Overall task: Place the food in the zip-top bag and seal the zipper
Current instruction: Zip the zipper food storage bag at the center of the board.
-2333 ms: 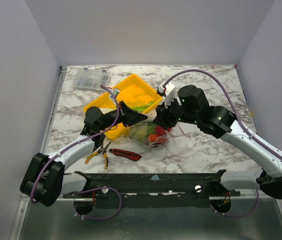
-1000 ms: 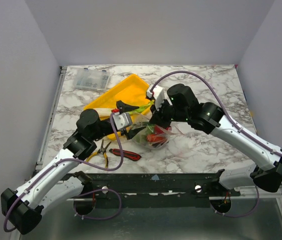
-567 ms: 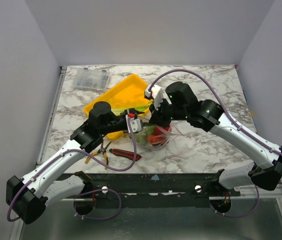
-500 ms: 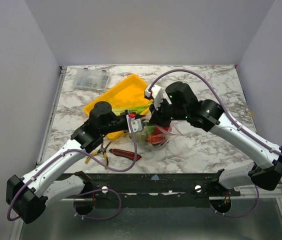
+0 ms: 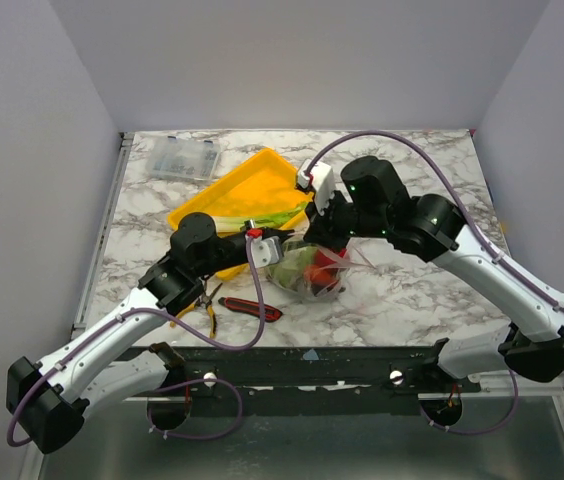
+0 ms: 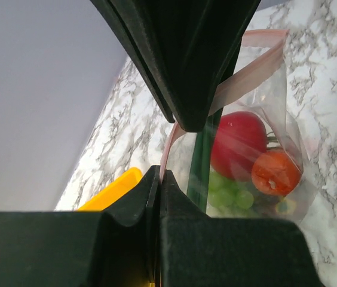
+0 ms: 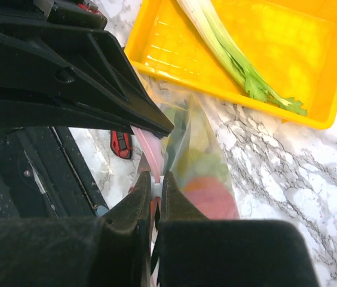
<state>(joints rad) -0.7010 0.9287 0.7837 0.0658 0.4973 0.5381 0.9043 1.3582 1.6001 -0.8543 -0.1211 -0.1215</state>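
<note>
The left hand and right hand each clamp the zipper, nearly tip to tip; its length runs between them. The leek lies beyond both.

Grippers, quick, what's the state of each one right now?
Left gripper: jaws closed on the zipper of the zip-top bag.
Right gripper: jaws closed on the same zipper, at another spot.
</note>
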